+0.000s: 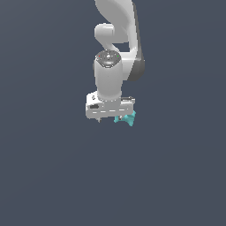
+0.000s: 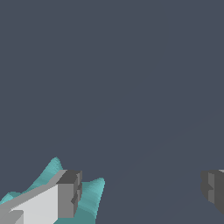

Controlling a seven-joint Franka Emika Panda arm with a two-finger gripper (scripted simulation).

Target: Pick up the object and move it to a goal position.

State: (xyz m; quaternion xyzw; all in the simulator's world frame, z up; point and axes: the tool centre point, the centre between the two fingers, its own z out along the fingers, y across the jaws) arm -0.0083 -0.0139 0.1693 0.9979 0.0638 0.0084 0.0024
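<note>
The object is a small turquoise blocky piece with angular lobes. In the exterior view it shows just under the white hand's end on the exterior view's right. My gripper points down and is open, its jaws far apart. In the wrist view the object lies behind one finger and shows on both sides of it. The other finger is far from the object, and the gap around the gripper's midpoint holds nothing. I cannot tell whether the finger touches the object.
A plain dark grey surface fills both views. The white arm rises above the hand to the top of the exterior view.
</note>
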